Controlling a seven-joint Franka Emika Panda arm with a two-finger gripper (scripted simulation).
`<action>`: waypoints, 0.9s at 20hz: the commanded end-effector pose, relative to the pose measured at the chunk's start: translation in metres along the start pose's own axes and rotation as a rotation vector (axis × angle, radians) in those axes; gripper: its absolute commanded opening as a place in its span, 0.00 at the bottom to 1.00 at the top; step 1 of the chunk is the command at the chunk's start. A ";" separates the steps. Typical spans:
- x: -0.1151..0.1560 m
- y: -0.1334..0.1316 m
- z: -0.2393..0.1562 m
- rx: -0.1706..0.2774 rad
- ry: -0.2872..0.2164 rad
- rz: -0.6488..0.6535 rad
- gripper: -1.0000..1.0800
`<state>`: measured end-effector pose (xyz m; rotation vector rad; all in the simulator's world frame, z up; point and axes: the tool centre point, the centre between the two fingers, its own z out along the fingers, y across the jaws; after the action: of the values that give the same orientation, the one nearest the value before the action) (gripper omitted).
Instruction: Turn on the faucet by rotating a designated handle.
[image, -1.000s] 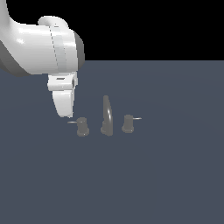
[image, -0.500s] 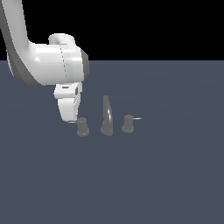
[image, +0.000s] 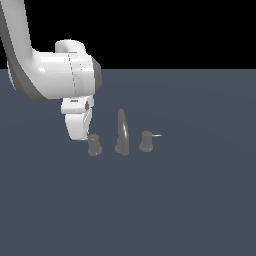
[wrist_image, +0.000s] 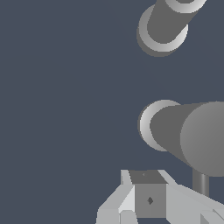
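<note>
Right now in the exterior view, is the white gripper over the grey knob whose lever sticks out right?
No, the white gripper sits beside the opposite grey knob, across the curved spout from that one.

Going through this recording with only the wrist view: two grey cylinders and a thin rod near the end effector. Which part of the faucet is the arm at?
Observer: The exterior view shows the end effector low and close beside the left-hand knob. I cannot tell whether they touch.
Operator: Anything else standing there?
Observer: A tall curved spout rises between that knob and a twin knob.
Operator: Does the twin have a lever?
Observer: Yes, a thin lever sticks out to the exterior view's right, away from the arm.
</note>
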<state>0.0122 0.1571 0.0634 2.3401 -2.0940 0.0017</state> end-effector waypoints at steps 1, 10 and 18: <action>-0.005 0.007 0.000 0.000 -0.001 -0.001 0.00; -0.008 0.023 0.000 0.007 -0.002 0.006 0.00; -0.006 0.051 0.000 0.002 -0.002 0.002 0.00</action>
<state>-0.0276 0.1677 0.0634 2.3631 -2.1019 0.0071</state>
